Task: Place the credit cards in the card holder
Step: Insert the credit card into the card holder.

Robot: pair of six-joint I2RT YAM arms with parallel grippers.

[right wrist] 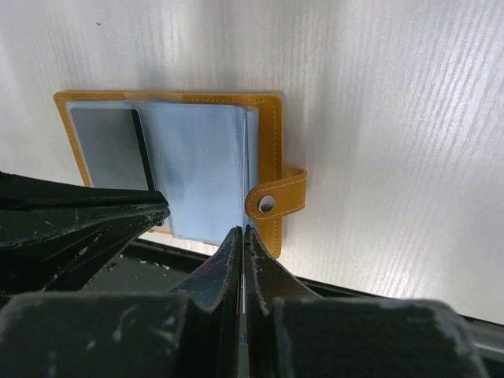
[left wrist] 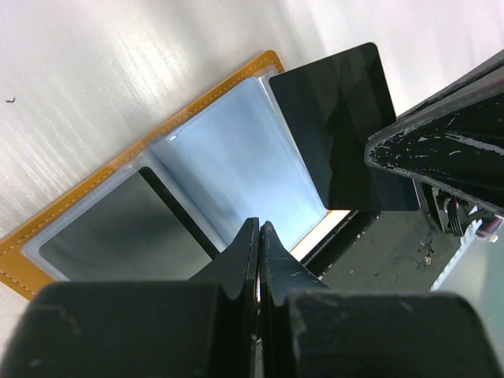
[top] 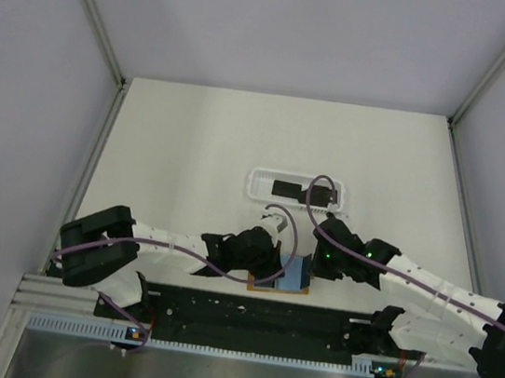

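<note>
The white-and-black left arm [top: 164,250] stretches rightward, low along the near edge. The black two-finger left gripper [left wrist: 259,227] points down, fingers pressed together. The matching right arm [top: 431,288] reaches leftward to meet it, and the right gripper [right wrist: 242,231] is clamped on a thin black rectangular card [left wrist: 339,126].

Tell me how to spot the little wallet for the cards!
Find the white table and look at the middle of its near edge, closer to the robot than the long white tray. The card holder lies open there. It is the only orange-rimmed thing, with pale blue pockets inside.
</note>
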